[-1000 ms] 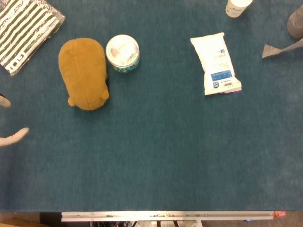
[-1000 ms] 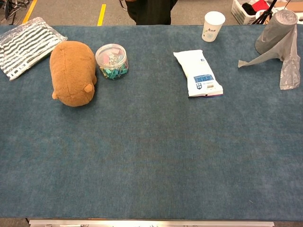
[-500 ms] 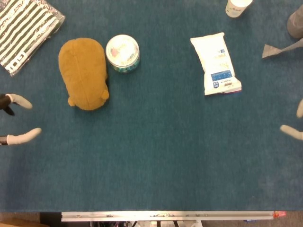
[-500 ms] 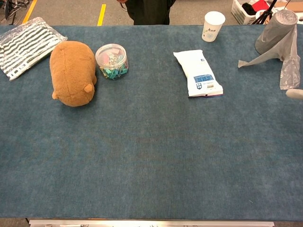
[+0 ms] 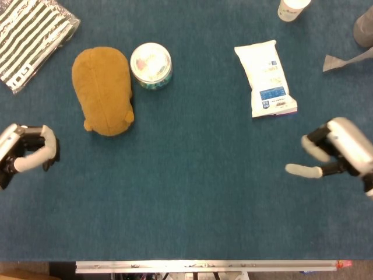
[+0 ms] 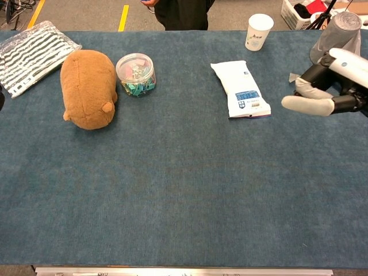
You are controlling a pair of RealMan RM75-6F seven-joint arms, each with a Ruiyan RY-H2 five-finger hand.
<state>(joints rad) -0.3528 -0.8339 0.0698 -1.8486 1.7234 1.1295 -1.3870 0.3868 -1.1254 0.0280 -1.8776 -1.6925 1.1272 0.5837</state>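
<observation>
Head view. The left robot hand [image 5: 26, 153] sits at the 9 o'clock edge of the blue worktop [image 5: 192, 192]; its fingers are closed and it grasps nothing. The nearest item is the brown plush toy [image 5: 103, 90], lying at 1 o'clock from this hand, apart from it. The clear round tub [image 5: 151, 66] stands at 3 o'clock of the toy, just beside it. The striped pouch [image 5: 30, 38] lies at the 10 o'clock corner.

The right robot hand [image 5: 335, 153] sits at the 3 o'clock edge, released, one finger extended toward 9 o'clock, nothing in it. The white packet [image 5: 265, 77] lies at 11 o'clock from this hand, near but not touching.

Chest view. The right robot hand [image 6: 325, 86] hovers at the 3 o'clock edge, fingers apart and free of any load. The white packet [image 6: 240, 88] lies at 9 o'clock from it, with a gap between. The paper cup [image 6: 258, 31] stands at 12 o'clock of the packet. The grey bag roll [image 6: 340, 29] stands directly behind the hand. The plush toy [image 6: 87, 87] and tub [image 6: 135, 74] lie at 10 o'clock of the worktop [image 6: 184, 190]
</observation>
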